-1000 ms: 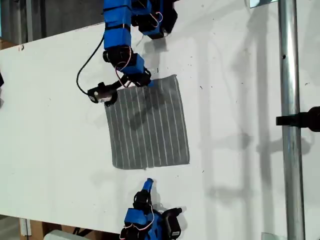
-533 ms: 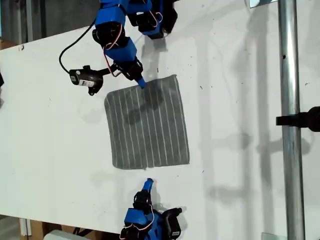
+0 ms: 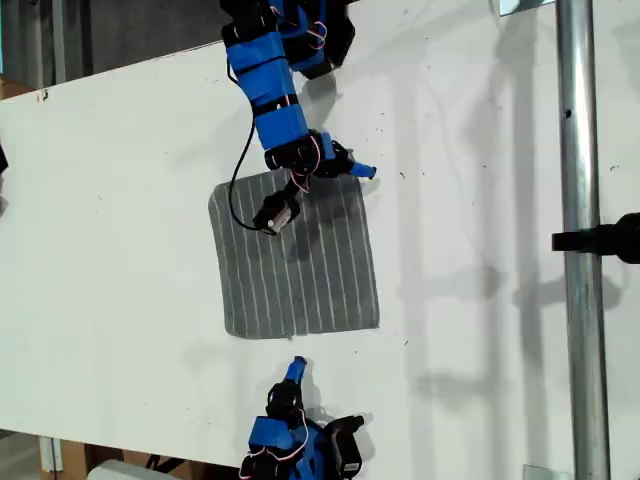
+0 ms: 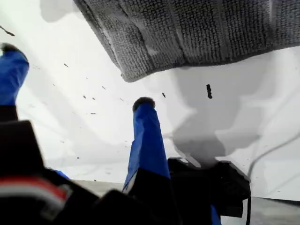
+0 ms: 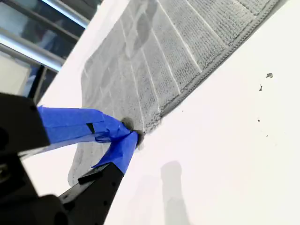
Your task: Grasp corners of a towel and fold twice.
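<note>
The first gripper (image 4: 77,77) has its two blue fingers (image 4: 147,140) spread wide, with nothing between them. In the first wrist view they frame bare white table (image 3: 120,200). A rounded corner (image 4: 129,75) of the towel (image 4: 197,28) lies flat just beyond the fingertips, and whether it touches them cannot be told. In the exterior view this gripper (image 3: 352,168) sits at about 1 o'clock from the towel's middle, at the cloth's far corner on the exterior view's right. Its arm reaches in from 12 o'clock, and a black cable (image 3: 238,190) loops over the striped cloth.

The second gripper (image 5: 131,137) has its fingers pressed together at the tips, holding nothing. In the second wrist view the tips overlap the towel's (image 5: 154,61) hemmed edge. In the exterior view the gripper (image 3: 296,368) stands a little short of that edge, at 6 o'clock from the towel.

The towel (image 3: 295,260) lies spread flat and unfolded at the middle of the table, stripes running from 12 to 6 o'clock. A metal pole (image 3: 580,200) stands well apart at 3 o'clock.
</note>
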